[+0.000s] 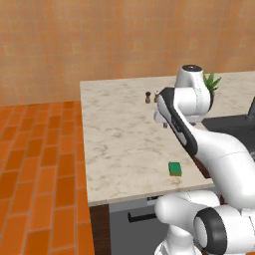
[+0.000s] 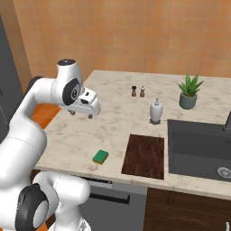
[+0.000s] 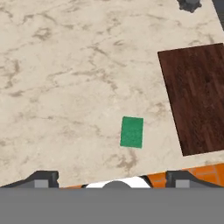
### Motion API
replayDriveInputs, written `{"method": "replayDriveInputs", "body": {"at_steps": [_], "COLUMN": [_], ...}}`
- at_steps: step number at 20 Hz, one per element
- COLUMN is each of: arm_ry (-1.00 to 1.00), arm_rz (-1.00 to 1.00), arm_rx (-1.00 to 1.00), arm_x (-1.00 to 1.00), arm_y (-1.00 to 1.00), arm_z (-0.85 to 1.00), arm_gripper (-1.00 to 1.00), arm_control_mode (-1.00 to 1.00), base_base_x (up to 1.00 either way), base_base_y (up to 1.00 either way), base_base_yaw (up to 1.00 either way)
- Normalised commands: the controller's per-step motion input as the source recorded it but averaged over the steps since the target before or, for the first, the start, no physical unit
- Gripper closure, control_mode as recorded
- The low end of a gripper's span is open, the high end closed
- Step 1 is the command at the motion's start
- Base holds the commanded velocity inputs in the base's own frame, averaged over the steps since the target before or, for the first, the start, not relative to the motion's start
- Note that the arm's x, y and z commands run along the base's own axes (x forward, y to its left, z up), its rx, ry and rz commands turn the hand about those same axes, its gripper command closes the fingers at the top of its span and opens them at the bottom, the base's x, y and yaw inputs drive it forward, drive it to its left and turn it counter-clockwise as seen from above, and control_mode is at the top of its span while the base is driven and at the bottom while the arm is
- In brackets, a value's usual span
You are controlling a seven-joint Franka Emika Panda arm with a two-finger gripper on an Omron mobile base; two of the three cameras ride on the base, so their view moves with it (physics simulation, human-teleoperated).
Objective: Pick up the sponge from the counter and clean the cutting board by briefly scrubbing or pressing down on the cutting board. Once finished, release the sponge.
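Counter (image 2: 113,119) of pale marbled stone carries everything here, with a dark sink basin (image 2: 198,149) sunk into its right end. The cutting board (image 2: 145,155), a dark reddish-brown slab, lies flat just left of the basin, its long axis running from the front edge toward the wall. That spot beside the sink seems a natural place for a wash. The gripper (image 2: 83,116) hangs high over the left part of the counter, well apart from the board, holding nothing. In the hand view its two fingertips (image 3: 41,179) stand wide apart at the bottom corners, so the jaws are spread fully or nearly so, likely ready for a descent. The sponge (image 3: 132,132) rests green face up near the front edge, left of the board and not touching it. Its long axis runs roughly parallel to the board's. The grasp looks not yet begun. Farther back stand a small potted plant (image 2: 189,92), a white bottle (image 2: 155,111) and a shaker pair (image 2: 138,91).
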Motion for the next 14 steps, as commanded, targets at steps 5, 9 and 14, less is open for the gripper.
{"method": "replayDriveInputs", "body": {"at_steps": [5,9,14], "arm_ry": [0.15,0.09,0.0], "arm_rz": [-0.05,-0.01,0.0], "arm_rx": [0.0,0.05,0.0], "arm_x": [0.14,0.01,0.0], "arm_y": [-0.19,-0.31,-0.07], "arm_z": [-0.31,-0.54,-0.48], "arm_gripper": [-1.0,-1.0,-1.0], "arm_control_mode": [-1.0,-1.0,-1.0], "base_base_x": [0.0,0.0,0.0], "base_base_y": [0.0,0.0,0.0], "base_base_yaw": [0.0,0.0,0.0]}}
